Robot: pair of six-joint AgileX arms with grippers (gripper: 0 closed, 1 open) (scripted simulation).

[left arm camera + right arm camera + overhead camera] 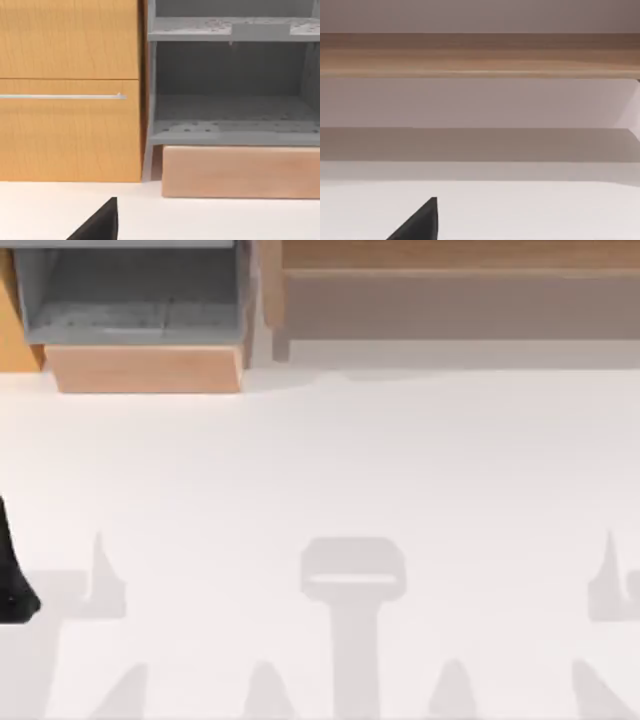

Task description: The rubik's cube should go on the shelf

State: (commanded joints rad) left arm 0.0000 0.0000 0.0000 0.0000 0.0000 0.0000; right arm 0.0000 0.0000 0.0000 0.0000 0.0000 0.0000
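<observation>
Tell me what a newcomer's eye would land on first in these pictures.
First the furniture along the table's far edge: the grey-lined box compartment with its wood front at the top view's left, and the long wooden shelf to its right. Next, the orange-brown cabinet front beside that compartment in the left wrist view. The white table spreads wide before them.

Rendered tabletop mock-up: white table [320, 470], wooden shelf [450, 260], grey-lined cabinet [130, 290].
</observation>
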